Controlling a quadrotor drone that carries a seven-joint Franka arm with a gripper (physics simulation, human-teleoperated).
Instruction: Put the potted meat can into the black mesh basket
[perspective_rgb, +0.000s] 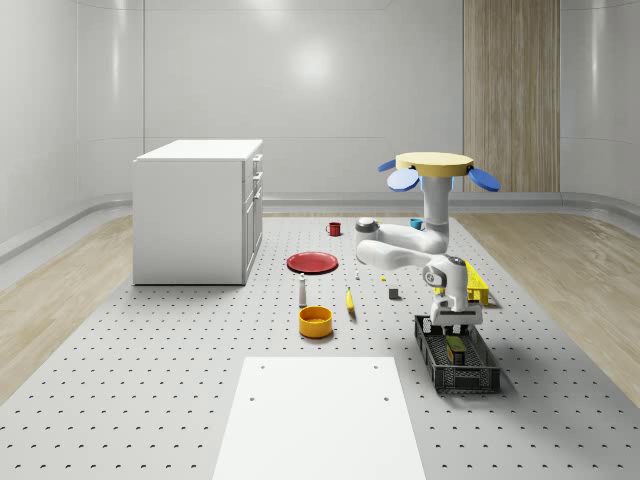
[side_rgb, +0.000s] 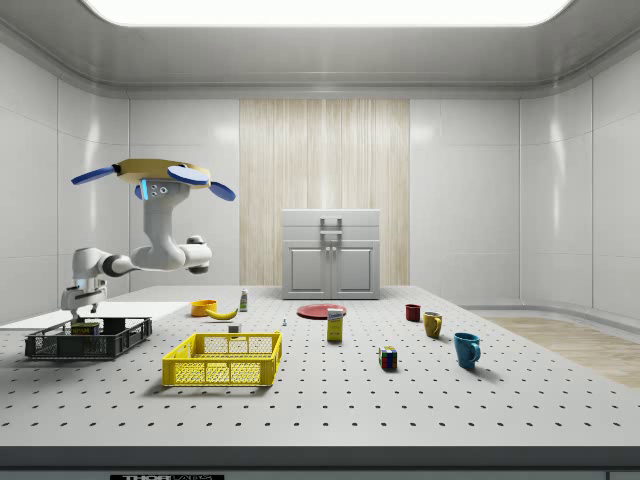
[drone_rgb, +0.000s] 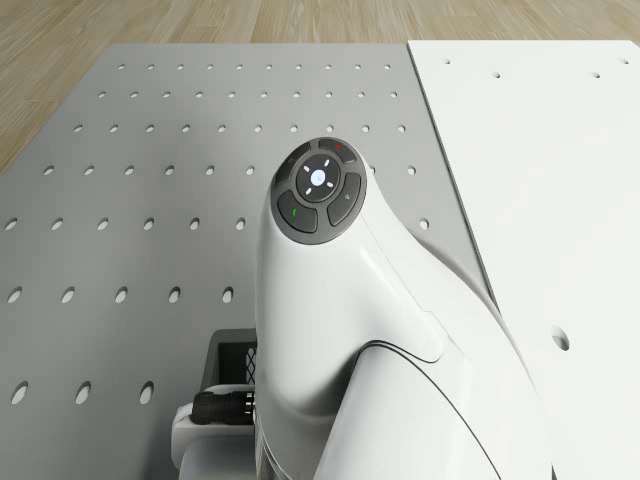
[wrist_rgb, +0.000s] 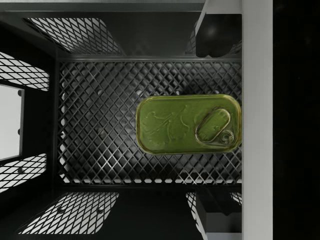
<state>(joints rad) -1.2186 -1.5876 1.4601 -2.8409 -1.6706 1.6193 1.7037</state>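
potted meat can (wrist_rgb: 188, 124): flat on black mesh basket (wrist_rgb: 95, 150) floor, long axis across | pincer (wrist_rgb: 216, 120): open above

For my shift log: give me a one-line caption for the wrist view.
Looking straight down: the green-topped meat can lies flat on the floor of the black mesh basket.

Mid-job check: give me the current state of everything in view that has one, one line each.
Green-topped potted meat can: lying flat on the basket floor, pull-tab lid up.
Black mesh basket: upright on the table, holding the can.
Tool: directly above the can, over the basket.
Drone: hovering high above the basket, off to one side.
Yellow mesh basket: upright.
White cabinet: doors closed.
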